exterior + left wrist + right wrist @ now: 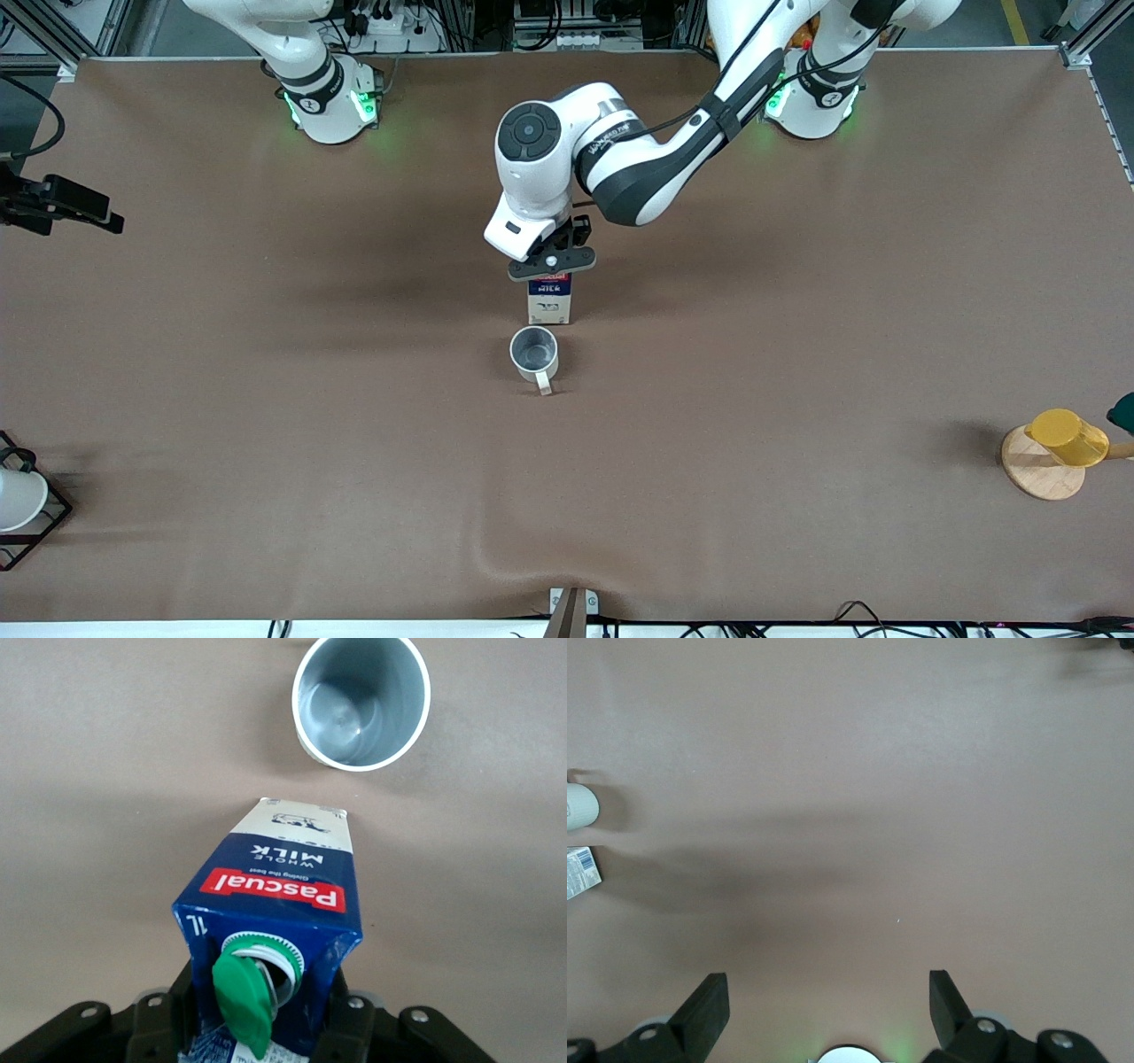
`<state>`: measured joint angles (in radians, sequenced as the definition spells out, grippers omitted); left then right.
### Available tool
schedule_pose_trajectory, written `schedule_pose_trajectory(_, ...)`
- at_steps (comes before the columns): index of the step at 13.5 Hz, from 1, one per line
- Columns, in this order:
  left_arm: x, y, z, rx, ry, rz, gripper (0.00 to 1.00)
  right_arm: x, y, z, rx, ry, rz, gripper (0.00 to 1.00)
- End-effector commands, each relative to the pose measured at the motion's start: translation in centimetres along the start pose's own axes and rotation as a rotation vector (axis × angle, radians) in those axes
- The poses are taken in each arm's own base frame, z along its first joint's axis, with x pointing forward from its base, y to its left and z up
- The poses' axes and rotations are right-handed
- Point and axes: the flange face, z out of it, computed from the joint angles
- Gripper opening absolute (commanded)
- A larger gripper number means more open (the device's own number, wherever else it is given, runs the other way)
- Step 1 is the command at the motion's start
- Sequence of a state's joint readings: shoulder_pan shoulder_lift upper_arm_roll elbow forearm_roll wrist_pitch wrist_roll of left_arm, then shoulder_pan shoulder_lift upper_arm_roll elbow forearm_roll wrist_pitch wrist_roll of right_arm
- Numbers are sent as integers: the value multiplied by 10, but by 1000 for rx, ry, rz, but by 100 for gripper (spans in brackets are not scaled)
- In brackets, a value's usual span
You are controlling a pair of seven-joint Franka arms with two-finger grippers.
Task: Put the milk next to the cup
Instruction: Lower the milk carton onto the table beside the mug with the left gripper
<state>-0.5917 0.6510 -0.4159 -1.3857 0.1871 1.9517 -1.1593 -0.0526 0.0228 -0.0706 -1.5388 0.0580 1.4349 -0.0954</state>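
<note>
The milk (549, 301), a dark-blue carton with a green cap flipped open, stands upright near the table's middle. The cup (534, 350), an off-white mug with a grey inside, stands just nearer to the front camera than the milk, a small gap between them, its handle toward that camera. My left gripper (551, 263) is over the carton, letting go of its top. In the left wrist view the fingers (168, 1023) are at both sides of the milk (275, 895), with the cup (361, 702) past it. My right gripper (828, 1001) is open and empty over bare table; that arm waits.
A yellow cup (1067, 437) hangs on a wooden mug stand at the left arm's end of the table. A white cup (16, 498) sits in a black wire rack at the right arm's end. My black right gripper (53, 202) juts in there.
</note>
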Motion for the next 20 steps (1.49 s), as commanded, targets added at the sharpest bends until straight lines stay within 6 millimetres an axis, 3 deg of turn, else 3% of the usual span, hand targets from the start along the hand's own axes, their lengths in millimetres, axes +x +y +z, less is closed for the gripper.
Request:
schedule_pose_trajectory(1, 13, 3, 2, -19, 22, 36, 63, -10, 0, -7, -20, 1, 17, 100)
schedule_pose_trajectory(5, 24, 1, 9, -36, 26, 23, 64, -8, -6, -14, -28, 21, 7, 100)
schedule_pose_trajectory(7, 30, 0, 7, -52, 33, 13, 64, -9, 0, -16, -31, 24, 16, 100)
schedule_pose_trajectory(10, 30, 0, 4, -57, 36, 14, 57, -3, 3, -12, -39, 34, 19, 100)
schedule_pose_trajectory(20, 40, 0, -2, -80, 59, 54, 58, 2, 1, -9, -60, 42, 15, 100)
